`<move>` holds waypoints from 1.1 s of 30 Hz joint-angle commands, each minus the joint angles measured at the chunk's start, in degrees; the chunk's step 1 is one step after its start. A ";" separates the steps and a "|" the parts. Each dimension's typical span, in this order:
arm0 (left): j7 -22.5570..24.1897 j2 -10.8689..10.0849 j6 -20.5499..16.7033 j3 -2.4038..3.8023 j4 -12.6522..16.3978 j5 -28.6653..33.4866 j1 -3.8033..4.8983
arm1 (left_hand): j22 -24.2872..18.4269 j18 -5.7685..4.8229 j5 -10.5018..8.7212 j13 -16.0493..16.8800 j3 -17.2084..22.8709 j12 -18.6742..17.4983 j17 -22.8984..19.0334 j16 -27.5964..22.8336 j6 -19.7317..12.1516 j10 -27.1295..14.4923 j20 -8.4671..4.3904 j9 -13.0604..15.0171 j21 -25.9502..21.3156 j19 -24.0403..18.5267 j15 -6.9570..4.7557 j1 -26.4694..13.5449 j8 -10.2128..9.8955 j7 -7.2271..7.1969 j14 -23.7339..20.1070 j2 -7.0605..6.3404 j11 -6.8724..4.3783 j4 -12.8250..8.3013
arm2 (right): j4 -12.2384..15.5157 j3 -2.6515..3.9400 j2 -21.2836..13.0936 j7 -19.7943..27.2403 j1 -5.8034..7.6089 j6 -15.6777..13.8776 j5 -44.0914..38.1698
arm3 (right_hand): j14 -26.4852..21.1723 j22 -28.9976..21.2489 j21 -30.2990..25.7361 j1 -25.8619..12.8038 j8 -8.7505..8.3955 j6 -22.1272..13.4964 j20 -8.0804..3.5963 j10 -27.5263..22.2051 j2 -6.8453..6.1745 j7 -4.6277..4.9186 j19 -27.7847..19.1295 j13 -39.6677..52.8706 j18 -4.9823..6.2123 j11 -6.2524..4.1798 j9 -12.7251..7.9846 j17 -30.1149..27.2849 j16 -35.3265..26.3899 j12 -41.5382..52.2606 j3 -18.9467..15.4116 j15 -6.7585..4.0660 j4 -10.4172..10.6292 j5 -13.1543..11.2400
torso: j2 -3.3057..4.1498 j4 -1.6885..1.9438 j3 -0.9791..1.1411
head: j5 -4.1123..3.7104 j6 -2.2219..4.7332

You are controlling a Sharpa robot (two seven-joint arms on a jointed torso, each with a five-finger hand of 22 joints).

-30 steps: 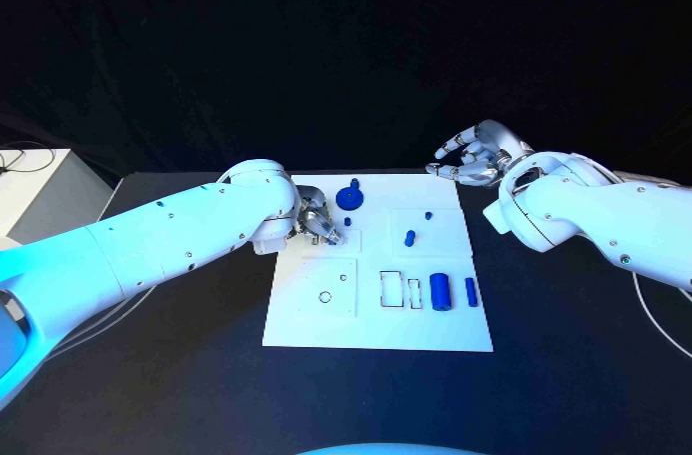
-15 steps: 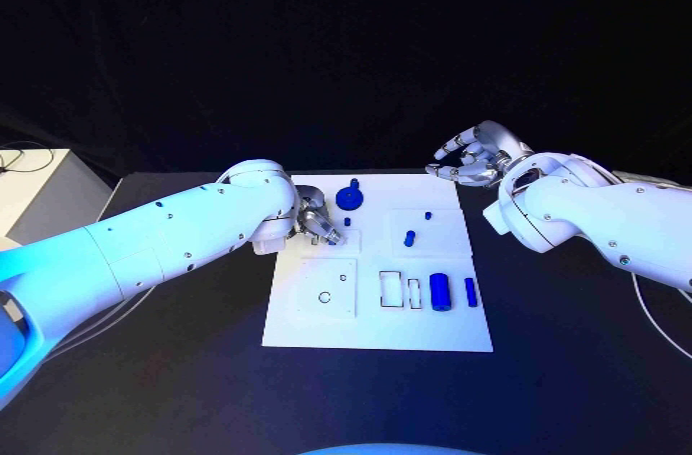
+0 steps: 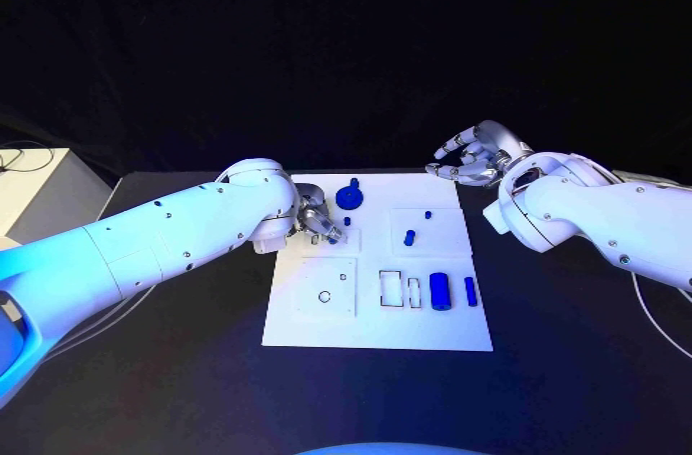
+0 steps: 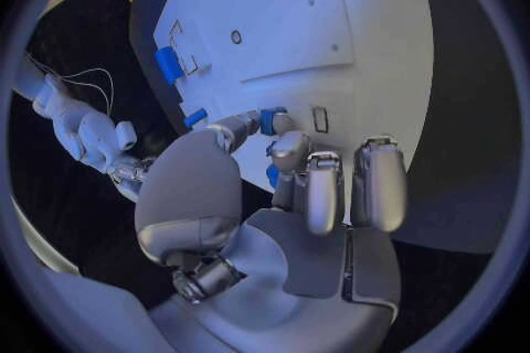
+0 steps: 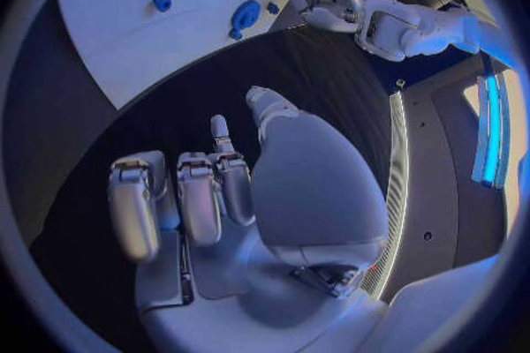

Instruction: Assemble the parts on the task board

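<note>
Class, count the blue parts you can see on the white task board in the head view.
7: one with a round head at the far edge, a small one by the left hand, one at its fingertips, two mid-board, two side by side nearer. The hand may hide others.

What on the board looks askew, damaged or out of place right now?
Nothing stands out. The task board lies flat, the blue parts rest on it, the left hand works at its far-left corner, and the right hand hovers off the board.

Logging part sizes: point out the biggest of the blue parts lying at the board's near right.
The thick blue cylinder on the task board. It lies beside a much thinner blue bar, and it is clearly wider.
</note>
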 commanded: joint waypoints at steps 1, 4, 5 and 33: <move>0.15 0.00 -0.62 0.07 0.16 -0.01 -0.03 | 0.76 -0.26 -0.30 0.09 -0.33 -0.07 15.09 0.25 -0.08 -0.47 -0.34 0.07 -0.25 -0.11 -0.34 0.09 -0.36 0.28 5.94 0.54 0.06 0.04 | 0.04 0.01 -0.01 0.63 -0.04 0.10 -0.48 | 6.17 15.07 0.13 -0.69 0.12 -0.40 0.04 1.36 -0.03 0.12 6.01 10.76 -0.83 -0.01 -0.05 15.07 0.24 -0.11 -0.32 0.17 0.13 0.28 | -0.04 0.00 0.05 | 0.03 -0.01; 0.14 -0.05 -0.61 0.08 0.15 -0.01 -0.03 | 0.76 -0.26 -0.30 0.09 -0.33 -0.07 15.09 0.25 -0.08 -0.47 -0.34 0.07 -0.25 -0.11 -0.34 0.09 -0.36 0.28 5.94 0.54 0.06 0.04 | 0.03 0.01 -0.02 0.62 -0.05 0.12 -0.48 | 6.17 15.07 0.13 -0.69 0.12 -0.40 0.04 1.36 -0.03 0.12 6.01 10.76 -0.83 -0.01 -0.05 15.07 0.24 -0.11 -0.32 0.17 0.13 0.28 | -0.01 -0.02 0.06 | 0.03 -0.06; 0.14 -0.06 -0.58 0.09 0.13 -0.01 -0.03 | 0.68 -0.24 -0.30 0.05 -0.42 -0.09 15.09 0.25 -0.07 -0.48 -0.34 0.08 -0.29 -0.16 -0.34 0.11 -0.36 0.28 5.94 0.54 0.06 0.09 | 0.02 0.01 -0.02 0.62 -0.06 0.12 -0.48 | 6.17 15.07 0.13 -0.69 0.12 -0.40 0.04 1.36 -0.03 0.12 6.01 10.76 -0.83 -0.01 -0.05 15.07 0.24 -0.11 -0.32 0.17 0.13 0.28 | 0.00 -0.02 0.06 | 0.04 -0.07; -0.02 0.24 0.17 0.05 -1.22 0.42 -0.01 | 0.74 -0.24 -4.63 0.01 -6.10 -0.04 15.09 0.25 0.12 -0.63 -0.29 0.55 -0.42 -0.14 -0.30 2.63 -1.04 0.30 5.94 0.91 0.09 3.73 | -0.02 0.01 -0.04 0.62 -0.11 0.21 -0.46 | 6.17 15.07 0.13 -0.86 0.14 -0.40 0.04 1.33 0.02 0.11 6.01 10.73 -0.83 -0.01 -0.05 15.07 0.24 -0.13 -0.40 0.16 0.13 0.28 | -0.07 0.03 0.05 | 0.15 -0.14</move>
